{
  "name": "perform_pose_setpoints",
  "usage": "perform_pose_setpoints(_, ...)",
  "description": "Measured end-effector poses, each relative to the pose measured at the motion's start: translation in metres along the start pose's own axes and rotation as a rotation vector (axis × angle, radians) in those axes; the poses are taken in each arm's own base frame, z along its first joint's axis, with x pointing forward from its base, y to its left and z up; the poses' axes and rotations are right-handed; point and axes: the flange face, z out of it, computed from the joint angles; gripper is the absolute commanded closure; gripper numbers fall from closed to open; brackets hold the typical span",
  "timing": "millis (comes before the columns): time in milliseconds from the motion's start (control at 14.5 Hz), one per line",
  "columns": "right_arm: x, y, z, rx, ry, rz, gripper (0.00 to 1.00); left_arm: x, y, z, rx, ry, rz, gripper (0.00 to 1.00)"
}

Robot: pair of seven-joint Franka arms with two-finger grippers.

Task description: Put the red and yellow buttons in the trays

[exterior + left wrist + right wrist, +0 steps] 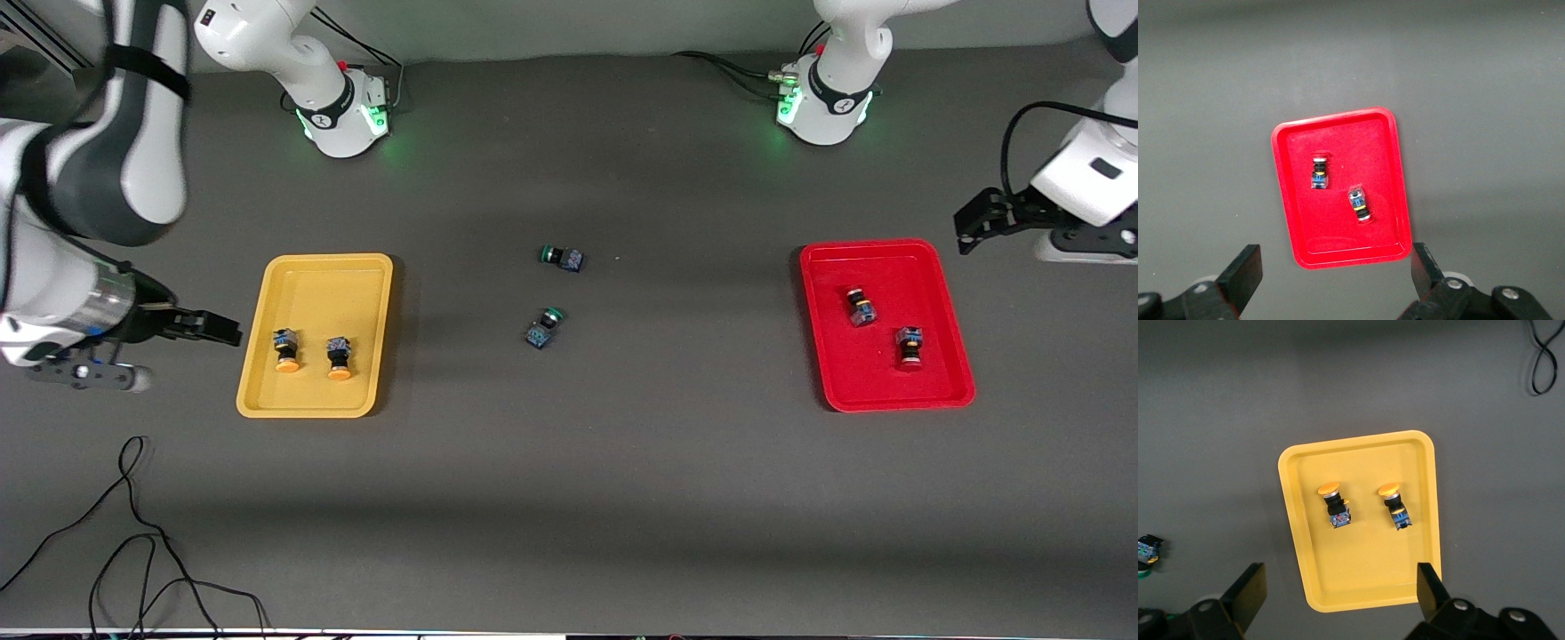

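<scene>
The yellow tray (329, 284) lies toward the right arm's end and holds two yellow-capped buttons (285, 350) (339, 357) on their sides. The red tray (880, 262) lies toward the left arm's end and holds two red-capped buttons (860, 306) (909, 347). My right gripper (213, 327) is open and empty, up over the table beside the yellow tray; its wrist view shows the tray (1358, 453) and both buttons (1334, 503) (1395, 503) past the open gripper (1341, 597). My left gripper (973, 222) is open and empty over the table beside the red tray (1338, 133), whose buttons (1319, 172) (1360, 205) show past the gripper (1335, 277).
Two green-capped buttons (562, 258) (544, 327) lie on the dark table between the trays; one shows in the right wrist view (1148, 550). A loose black cable (133, 533) lies near the front camera at the right arm's end.
</scene>
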Motion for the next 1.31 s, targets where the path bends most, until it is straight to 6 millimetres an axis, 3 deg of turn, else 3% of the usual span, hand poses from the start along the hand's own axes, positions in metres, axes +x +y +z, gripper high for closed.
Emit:
perform_pose_setpoints(138, -0.004, 0.017, -0.018, 0.033, 0.013, -0.004, 0.0, 0.0, -0.005, -0.003, -0.002, 0.006, -0.004, 0.01)
perform_pose_setpoints(415, -0.015, 0.043, -0.048, 0.087, 0.052, -0.012, 0.0, -0.001, -0.035, 0.001, -0.004, -0.001, -0.053, 0.01)
perform_pose_setpoints(553, -0.02, 0.054, -0.057, 0.088, 0.058, -0.011, 0.0, 0.0, -0.036, 0.004, -0.004, -0.01, -0.056, 0.01)
perform_pose_setpoints(1314, -0.027, 0.059, -0.061, 0.024, 0.043, -0.027, 0.0, -0.004, -0.023, 0.002, 0.002, -0.061, -0.033, 0.01)
